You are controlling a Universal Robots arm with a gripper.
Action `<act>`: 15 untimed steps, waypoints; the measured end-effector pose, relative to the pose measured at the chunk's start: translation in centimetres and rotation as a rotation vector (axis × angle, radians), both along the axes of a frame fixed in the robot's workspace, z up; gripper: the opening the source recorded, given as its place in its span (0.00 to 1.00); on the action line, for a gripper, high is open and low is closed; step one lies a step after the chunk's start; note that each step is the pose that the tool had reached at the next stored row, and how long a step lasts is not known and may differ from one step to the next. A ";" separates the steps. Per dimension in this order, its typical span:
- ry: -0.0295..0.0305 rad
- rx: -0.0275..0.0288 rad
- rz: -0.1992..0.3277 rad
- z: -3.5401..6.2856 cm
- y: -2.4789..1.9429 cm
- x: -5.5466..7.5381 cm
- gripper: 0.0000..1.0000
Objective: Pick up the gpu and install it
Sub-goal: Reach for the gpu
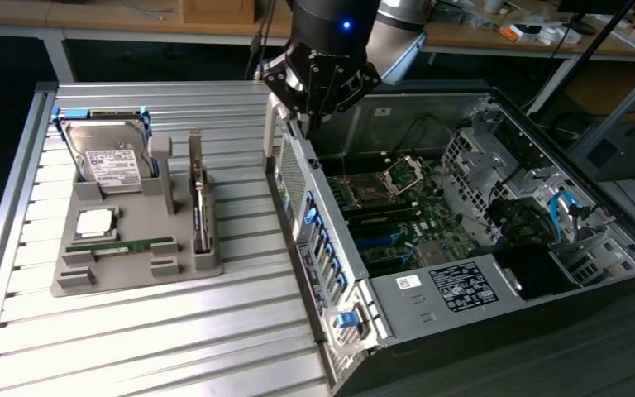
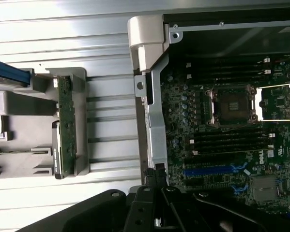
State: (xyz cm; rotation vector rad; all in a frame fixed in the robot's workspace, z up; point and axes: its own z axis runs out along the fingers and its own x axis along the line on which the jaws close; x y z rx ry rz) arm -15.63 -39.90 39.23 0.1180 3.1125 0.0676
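The gpu (image 1: 198, 197) stands on its long edge in a slot of the grey holder (image 1: 191, 266), its silver bracket end toward the front. In the wrist view the gpu (image 2: 66, 126) is a thin dark green-brown strip in the same holder (image 2: 82, 77). My gripper (image 1: 301, 124) hangs over the left wall of the open computer case (image 1: 329, 273), to the exterior view's right of the gpu and well apart from it. In the wrist view the gripper (image 2: 157, 180) is shut, its fingers together with nothing between them, just above the case wall.
The holder also carries a hard drive (image 1: 112, 159), a processor (image 1: 95, 222) and a green memory stick (image 1: 132, 246). The case lies open with its motherboard (image 1: 406, 217) exposed. Everything rests on a slatted metal table (image 1: 163, 331); benches stand behind.
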 end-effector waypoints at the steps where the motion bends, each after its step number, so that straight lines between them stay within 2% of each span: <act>1: -0.0001 0.0000 0.000 -0.01 0.00 -0.1 0.11; 15: 0.0000 0.0000 0.000 -0.01 0.00 -1.0 0.11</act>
